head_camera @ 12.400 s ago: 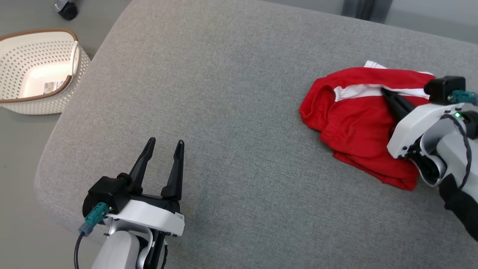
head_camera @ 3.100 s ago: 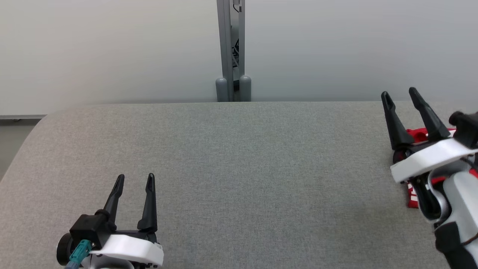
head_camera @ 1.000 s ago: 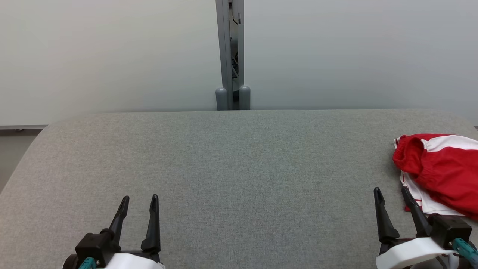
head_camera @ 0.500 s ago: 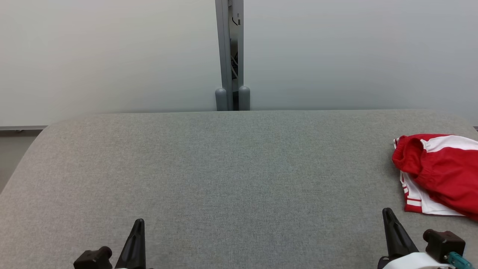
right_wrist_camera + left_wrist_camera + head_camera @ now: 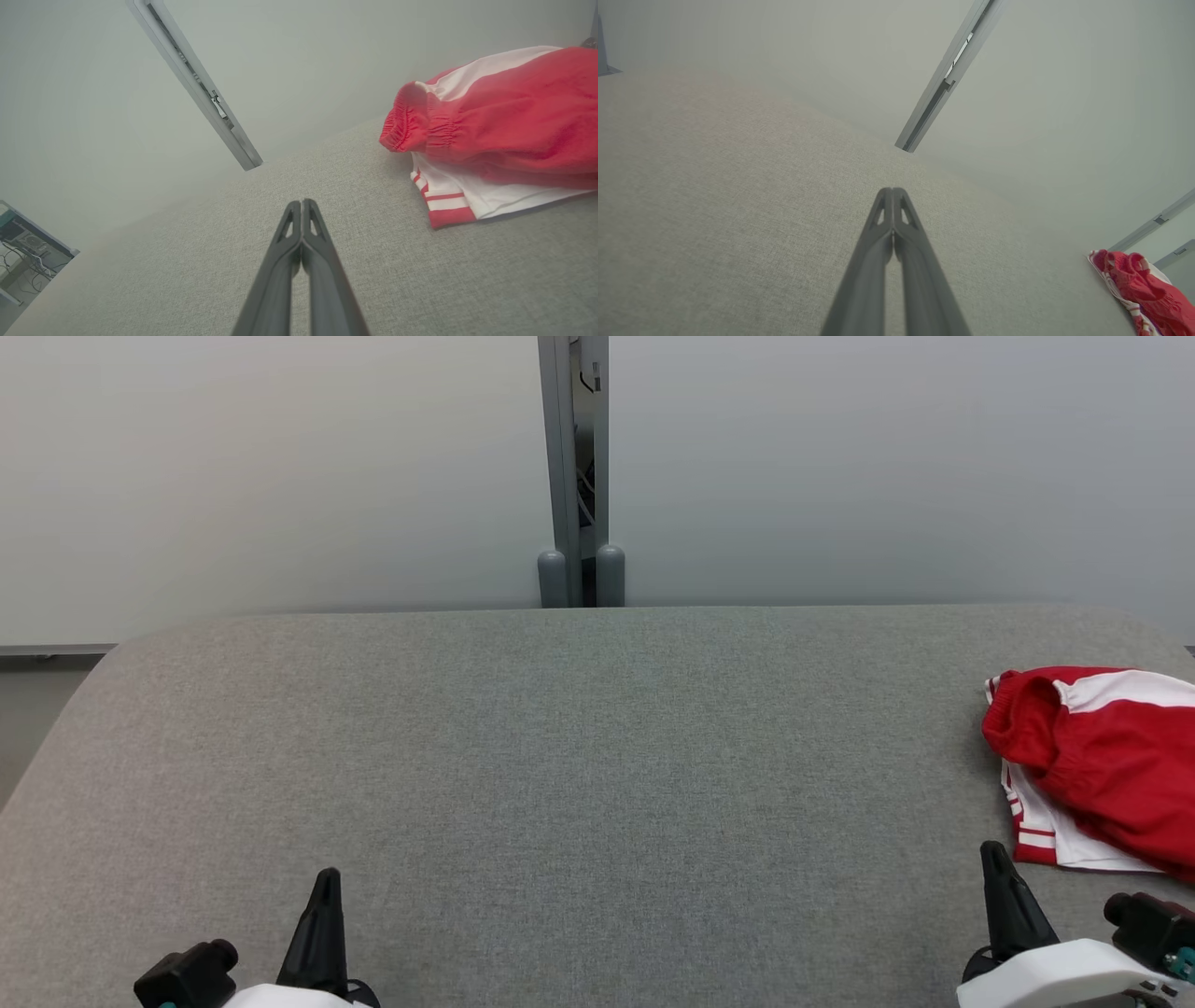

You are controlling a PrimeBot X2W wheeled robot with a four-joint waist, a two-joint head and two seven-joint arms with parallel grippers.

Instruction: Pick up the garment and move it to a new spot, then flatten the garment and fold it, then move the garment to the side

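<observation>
The garment (image 5: 1102, 765) is a red piece with white panels and red-white striped trim, lying bunched at the right edge of the grey cushioned surface (image 5: 579, 775). It also shows in the left wrist view, garment (image 5: 1143, 289), and large in the right wrist view, garment (image 5: 504, 126). My right gripper (image 5: 994, 859) sits low at the bottom right, just short of the cloth, shut and empty (image 5: 302, 203). My left gripper (image 5: 327, 882) is at the bottom left, far from the cloth, fingers pressed together with nothing held (image 5: 892, 191).
A pale wall rises behind the surface, with a grey metal post (image 5: 574, 467) and two rounded caps at its foot in the middle. The surface's rounded left corner (image 5: 84, 681) drops off to the floor.
Both grippers went from open to shut, with nothing in them. Both dropped lower in the head view. The garment lies where it was.
</observation>
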